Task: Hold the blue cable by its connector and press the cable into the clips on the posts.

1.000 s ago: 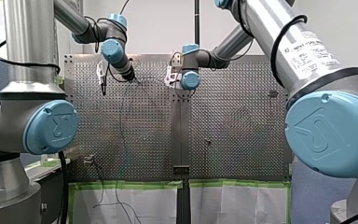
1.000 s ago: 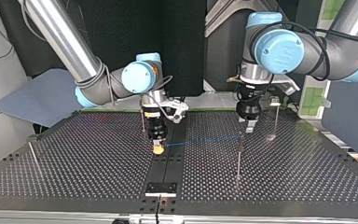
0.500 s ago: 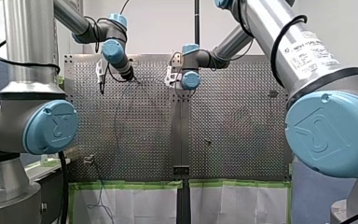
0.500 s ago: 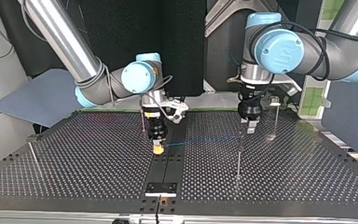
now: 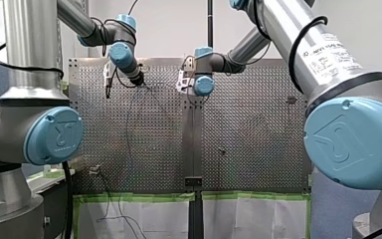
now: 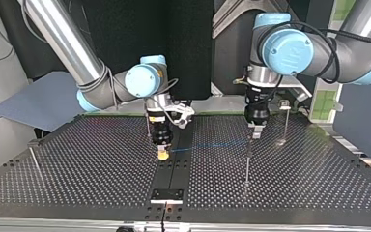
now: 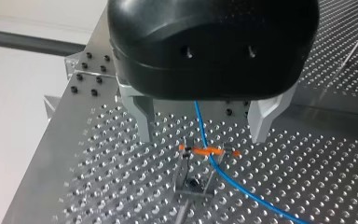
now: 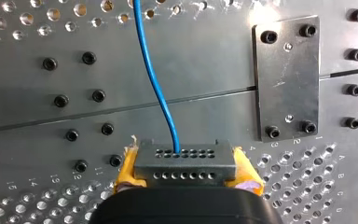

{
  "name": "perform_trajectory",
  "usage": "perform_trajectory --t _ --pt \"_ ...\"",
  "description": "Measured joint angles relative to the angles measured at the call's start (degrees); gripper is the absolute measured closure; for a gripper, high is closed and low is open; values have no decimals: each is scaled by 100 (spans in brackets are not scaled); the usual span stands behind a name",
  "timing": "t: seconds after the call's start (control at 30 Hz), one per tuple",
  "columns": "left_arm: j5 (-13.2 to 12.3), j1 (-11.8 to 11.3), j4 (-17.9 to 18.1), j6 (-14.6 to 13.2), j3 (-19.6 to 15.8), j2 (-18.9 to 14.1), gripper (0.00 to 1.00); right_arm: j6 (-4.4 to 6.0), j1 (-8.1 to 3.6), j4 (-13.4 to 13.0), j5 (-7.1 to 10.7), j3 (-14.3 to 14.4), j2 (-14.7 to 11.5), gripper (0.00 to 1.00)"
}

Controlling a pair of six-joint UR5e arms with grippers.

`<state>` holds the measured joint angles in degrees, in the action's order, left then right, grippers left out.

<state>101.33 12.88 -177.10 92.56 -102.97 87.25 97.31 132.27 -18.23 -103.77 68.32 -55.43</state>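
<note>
Left arm (image 6: 290,48) nudged to 9 o'clock, top view. Left jaws open astride cable (image 7: 200,126), clip (image 7: 193,183) just ahead; right jaws clamp connector (image 8: 184,163); cable axis 3–9 o'clock.

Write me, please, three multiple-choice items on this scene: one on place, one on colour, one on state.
1. In the left wrist view, the blue cable runs: A) between my left gripper's fingers; B) outside them; C) out of sight.
2. My right gripper's pads are: A) green; B) yellow; C) white.
3. My left gripper is: A) shut on the cable; B) shut on nothing; C) open.
Answers: A, it crosses the clip between them; B, yellow flanks the connector; C, its fingers stand apart.
</note>
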Motion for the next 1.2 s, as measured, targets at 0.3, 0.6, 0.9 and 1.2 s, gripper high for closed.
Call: perform_trajectory --t 0.3,0.6,0.9,1.2 --pt "-82 189 356 -101 0 45 0 1 -18 6 13 -39 0 100" --pt "-23 388 736 -2 1 458 0 1 -28 11 14 -41 4 100" --pt "361 509 1150 152 6 649 0 1 -30 9 39 -41 2 100" --pt "488 533 1256 217 63 789 0 1 -30 3 43 -41 6 100"
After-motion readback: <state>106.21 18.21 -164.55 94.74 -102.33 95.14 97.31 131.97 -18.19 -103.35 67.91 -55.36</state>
